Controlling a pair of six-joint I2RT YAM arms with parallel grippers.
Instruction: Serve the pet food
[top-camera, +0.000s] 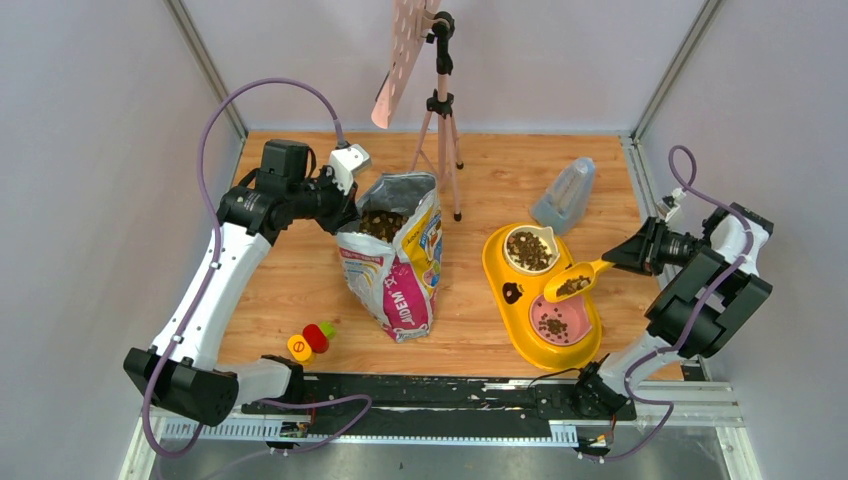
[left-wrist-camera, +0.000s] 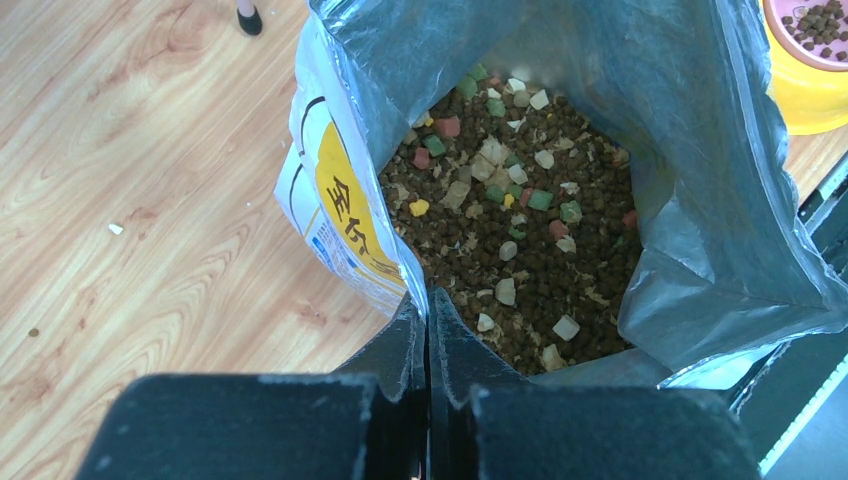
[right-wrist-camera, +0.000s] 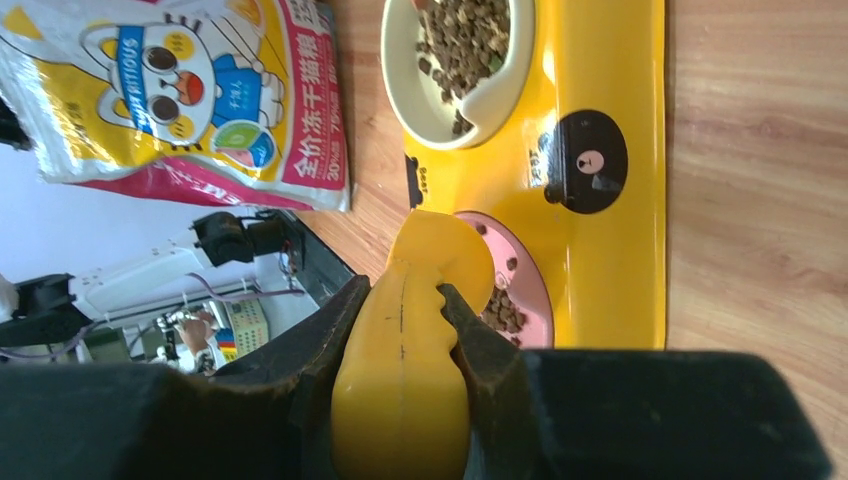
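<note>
I see my right pincer (right-wrist-camera: 402, 290) pinching the handle of a yellow scoop (top-camera: 590, 272). The scoop hangs over the yellow feeder (top-camera: 497, 268), between its white bowl (top-camera: 511, 240) and its pink bowl (top-camera: 578, 318). Pet food (top-camera: 572, 286) sits in the scoop, and more lies in both bowls. Left of the feeder stands an open bag (top-camera: 400, 285) holding more of it. My left pincer (left-wrist-camera: 427, 305) is pressed together on the bag's rim, on the side away from the feeder.
</note>
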